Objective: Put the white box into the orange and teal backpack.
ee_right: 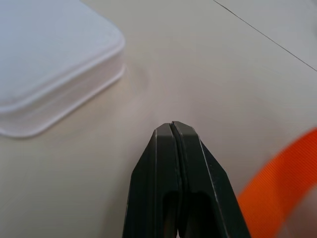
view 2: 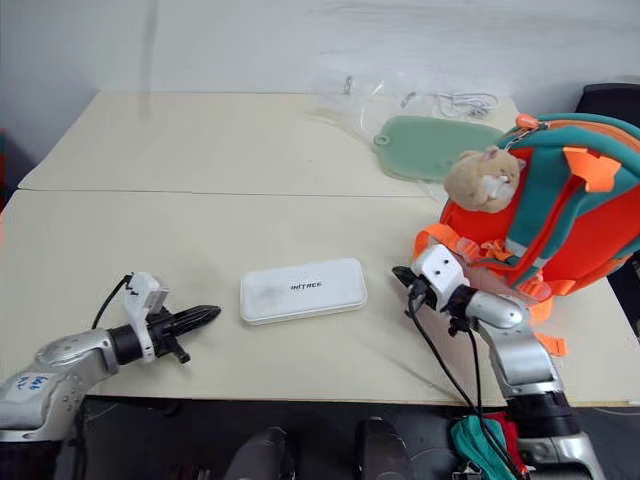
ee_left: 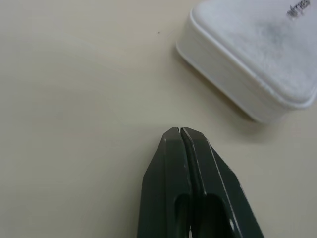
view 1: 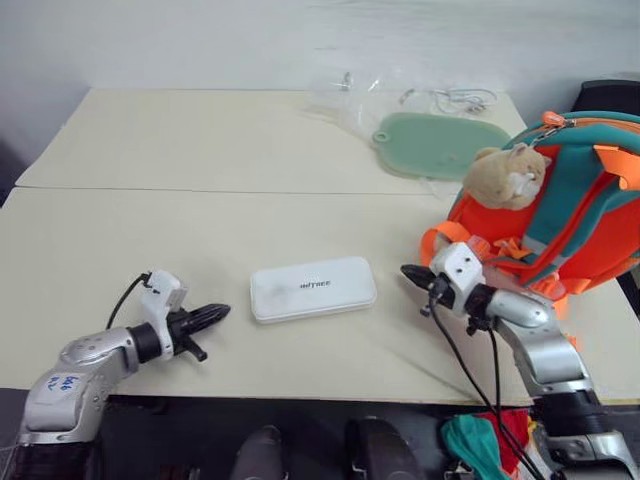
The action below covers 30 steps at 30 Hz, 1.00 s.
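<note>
1. one white box [view 1: 313, 288], flat with rounded corners and small dark lettering on its lid, lies flat on the cream table [view 1: 200, 150] near the front edge, between the two grippers and touched by neither.
2. one orange and teal backpack [view 1: 570, 200] stands at the right end of the table, well to the right of the white box; one tan plush charm [view 1: 505, 178] hangs on its upper front, and orange webbing straps [view 1: 445, 240] trail from its lower left side.
3. one left gripper [view 1: 218, 313] hovers low over the table just left of the white box, pointing toward it; its two black fingers [ee_left: 171, 178] are pressed together, tips meeting, with nothing between them.
4. one right gripper [view 1: 408, 272] sits between the white box and the backpack, just beside the orange webbing and pointing toward the box; its fingers [ee_right: 163, 173] are likewise closed tip to tip and hold nothing.
5. one pale green flat pouch [view 1: 440, 145] lies at the far right of the table, behind the backpack, which overlaps its near right edge.
6. one crumpled clear plastic bag [view 1: 350, 95] and one coil of white cable [view 1: 460, 98] lie at the far edge, beside the pouch.
7. a seam line [view 1: 200, 189] crosses the table from side to side, behind the box.
8. bare tabletop separates the white box from each gripper.
</note>
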{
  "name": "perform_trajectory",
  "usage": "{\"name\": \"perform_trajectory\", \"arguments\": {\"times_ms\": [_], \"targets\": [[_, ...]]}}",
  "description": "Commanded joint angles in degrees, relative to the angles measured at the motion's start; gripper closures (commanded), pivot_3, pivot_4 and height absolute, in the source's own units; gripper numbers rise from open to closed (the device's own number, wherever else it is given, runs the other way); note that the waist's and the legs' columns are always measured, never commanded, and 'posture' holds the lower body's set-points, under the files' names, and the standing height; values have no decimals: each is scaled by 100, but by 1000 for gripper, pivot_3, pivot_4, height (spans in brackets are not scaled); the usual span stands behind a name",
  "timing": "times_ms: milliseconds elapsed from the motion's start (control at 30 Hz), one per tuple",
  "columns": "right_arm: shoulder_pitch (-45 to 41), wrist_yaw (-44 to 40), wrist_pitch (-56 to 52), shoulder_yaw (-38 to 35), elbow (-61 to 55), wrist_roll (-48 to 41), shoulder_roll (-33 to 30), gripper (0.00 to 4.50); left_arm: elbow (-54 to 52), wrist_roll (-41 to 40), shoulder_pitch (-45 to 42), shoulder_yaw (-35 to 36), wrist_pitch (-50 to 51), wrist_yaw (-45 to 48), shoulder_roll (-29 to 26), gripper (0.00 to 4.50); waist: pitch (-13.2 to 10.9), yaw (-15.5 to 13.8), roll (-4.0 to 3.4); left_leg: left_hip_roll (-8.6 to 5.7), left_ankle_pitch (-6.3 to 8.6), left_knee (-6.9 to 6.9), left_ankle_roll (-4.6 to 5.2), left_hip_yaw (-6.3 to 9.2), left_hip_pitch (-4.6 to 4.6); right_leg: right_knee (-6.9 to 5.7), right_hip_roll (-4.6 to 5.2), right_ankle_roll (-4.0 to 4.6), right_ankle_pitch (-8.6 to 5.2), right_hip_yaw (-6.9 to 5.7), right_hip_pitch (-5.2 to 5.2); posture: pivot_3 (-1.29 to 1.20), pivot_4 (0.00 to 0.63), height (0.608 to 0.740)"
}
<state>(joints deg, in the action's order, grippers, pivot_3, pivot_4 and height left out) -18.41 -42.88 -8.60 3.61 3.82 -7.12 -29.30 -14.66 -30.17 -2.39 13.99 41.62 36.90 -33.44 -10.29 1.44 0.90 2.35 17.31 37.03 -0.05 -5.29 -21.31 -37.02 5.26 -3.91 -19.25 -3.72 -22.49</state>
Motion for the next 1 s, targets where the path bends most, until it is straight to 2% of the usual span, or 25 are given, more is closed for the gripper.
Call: {"name": "perform_trajectory", "arguments": {"times_ms": [33,200,433,633,733,833,933,1000], "targets": [[-195,-84,290,203,298,99,161,4500,-285,-95,-220,-183,92,-304,282,4460,0,-1,0,-2,-2,1,-3,-1,-3,2,1,-3,2,0,1,0,150,740],[-197,-455,64,315,57,-106,112,4500,-75,154,-403,-504,-49,-456,464,4460,0,18,0,-5,-1,0,-3,-6,-5,11,1,-8,4,3,1,0,150,740],[544,-781,-622,90,-1093,-437,-386,4500,256,396,-613,-821,-227,-290,417,4460,0,-2,0,-5,-1,0,-1,-4,-4,10,1,-8,4,1,2,0,150,740],[916,-266,-867,-221,-1262,-135,-683,4500,382,485,-665,-807,-346,-305,345,4460,0,-3,1,-6,0,1,-1,-3,-3,11,2,-9,5,2,4,0,150,740],[1010,-200,-683,-367,-1061,60,-995,4500,230,349,-407,-450,-269,-95,-7,4460,0,10,1,-6,0,0,-1,-3,-2,11,2,-9,5,2,3,0,150,740],[1124,-432,-660,-514,-1142,-166,-1186,4500,154,15,-194,0,-28,194,-415,3892,0,21,1,-2,0,-7,-4,-5,0,15,0,-7,4,3,2,0,150,740],[1379,-1194,-712,-558,-1617,-710,-1497,4500,524,-930,-440,547,1581,561,-1067,2974,-3,4,6,-1,8,-5,12,-2,0,12,-1,-6,3,1,2,0,150,740],[1436,-1356,-791,-545,-1765,-835,-1588,4500,746,-1298,-650,632,2263,776,-1390,2314,-8,-7,12,0,9,-5,16,4,-1,12,-1,-6,3,-3,3,0,150,740]]}}
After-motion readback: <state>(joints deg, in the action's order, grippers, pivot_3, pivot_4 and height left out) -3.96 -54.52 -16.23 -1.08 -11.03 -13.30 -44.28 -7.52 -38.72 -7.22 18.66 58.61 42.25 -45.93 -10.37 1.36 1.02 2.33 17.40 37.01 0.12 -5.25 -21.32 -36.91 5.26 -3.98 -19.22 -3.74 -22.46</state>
